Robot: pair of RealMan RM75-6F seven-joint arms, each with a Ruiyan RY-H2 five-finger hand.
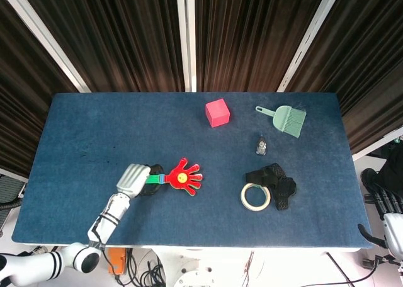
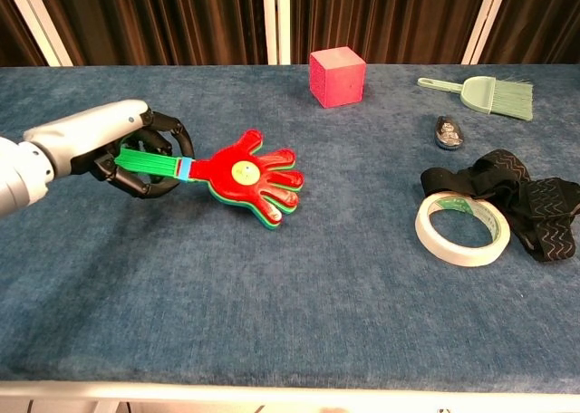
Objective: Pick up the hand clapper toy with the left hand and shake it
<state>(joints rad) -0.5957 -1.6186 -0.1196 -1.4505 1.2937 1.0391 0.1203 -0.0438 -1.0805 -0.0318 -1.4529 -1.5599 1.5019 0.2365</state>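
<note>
The hand clapper toy [image 2: 245,177] has red, hand-shaped plates with a yellow smiley and a green handle. My left hand [image 2: 122,150] grips the handle and holds the toy just above the blue table, plates pointing right. In the head view the toy [image 1: 182,176] sits front left of the table's middle, with my left hand [image 1: 135,179] wrapped around its handle. My right hand [image 1: 385,199] hangs off the table's right edge, its dark fingers only partly shown.
A pink cube [image 2: 337,77] stands at the back middle. A green brush [image 2: 485,95] and a small dark object [image 2: 447,131] lie at the back right. A tape roll [image 2: 458,229] rests against a black strap [image 2: 521,200] on the right.
</note>
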